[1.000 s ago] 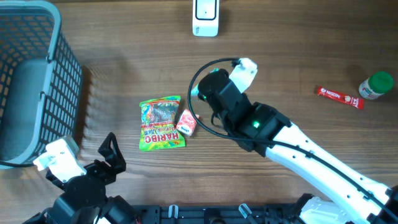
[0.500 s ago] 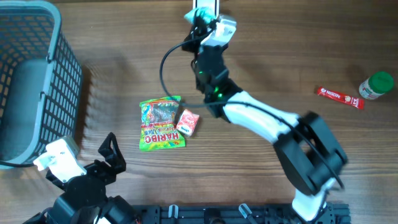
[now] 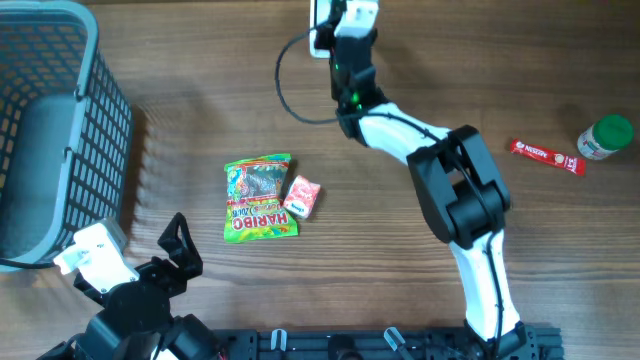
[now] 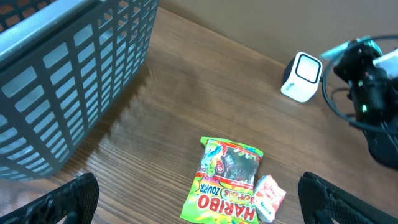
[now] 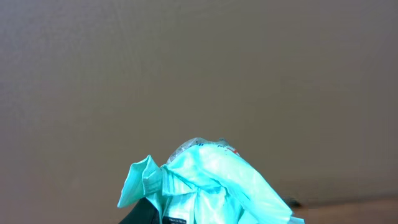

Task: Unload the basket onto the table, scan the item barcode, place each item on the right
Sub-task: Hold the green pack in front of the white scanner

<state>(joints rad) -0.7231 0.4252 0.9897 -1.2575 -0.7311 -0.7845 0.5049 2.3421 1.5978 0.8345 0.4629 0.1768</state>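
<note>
1. Right fingers (image 5: 140,214) pinch a teal packet (image 5: 211,180). It is thin, crinkled film, bunched into soft folds, and it fills the lower middle of the right wrist view against a plain, dull backdrop.
2. Left fingers (image 4: 68,199) are spread wide with nothing between them, and sit black and ribbed at the bottom corners of the left wrist view.
3. In the overhead view the right arm (image 3: 450,185) stretches to the top centre of the frame, where its tip covers most of the scanner (image 4: 301,74). The scanner is a small white block with rounded corners and a pale square window.
4. The tabletop (image 3: 200,120) is brown wood with a long grain.
5. At the centre left lies a flat, glossy green Haribo bag (image 3: 260,197). A small pink-red box (image 3: 302,196) touches its right edge.
6. A grey plastic basket (image 3: 110,130) with open lattice walls fills the upper left.
7. At the far right, a slim red sachet (image 3: 545,156) lies just beside a round bottle (image 3: 606,138) with a green cap.
8. A second ago the right arm was bent over the middle of the tabletop, its tip near the box. It has since swung up to the top edge.
9. The left arm, bag, box, sachet and bottle have not moved.
</note>
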